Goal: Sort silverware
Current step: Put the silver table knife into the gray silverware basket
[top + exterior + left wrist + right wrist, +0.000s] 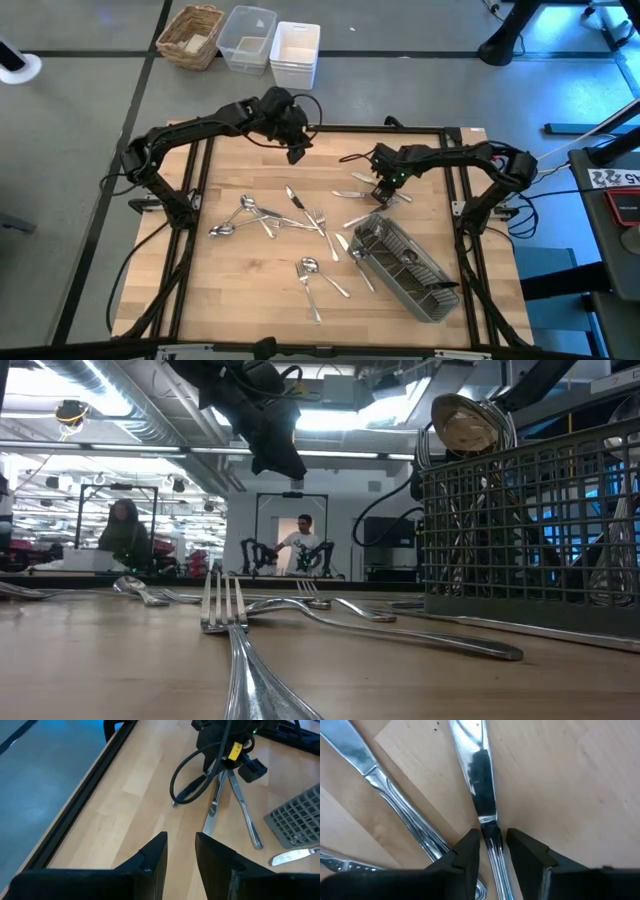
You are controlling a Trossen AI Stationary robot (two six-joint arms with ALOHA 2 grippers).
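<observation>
Steel between dark fingers: straddling the handle of one table knife (481,775) with the right gripper (492,842), down low at the table (230,290), toward its far right part. Keeping the jaws slightly apart, one finger on each side of the handle, with a thin sliver of wood showing beside it, so apparently not clamping yet. Lying flat, running its long axis straight out ahead of the gripper, blade forward, handle passing back between the fingers and crossing the closing line squarely. Judging that as the relation that matters: squeezing across the narrow width of the handle, not along its length.

Lying just beside it, a second knife (360,755), angling away and meeting the first only near the handle ends; staying clear of the fingers' path, though close enough to be worth watching during a lift.

Hovering the left gripper (180,845) raised over the far middle of the table, fingers parted and holding nothing, well apart from this knife and looking across at the other arm. Leaving the right arm as plainly the nearer one.

Resting open-topped near the front right, the grey caddy (405,265), already carrying some pieces, just beside the working gripper on the near side. Scattering across the table's middle, the rest of the silverware (285,215), forks and spoons overlapping loosely, closer to the left arm's side, none of it being touched.
</observation>
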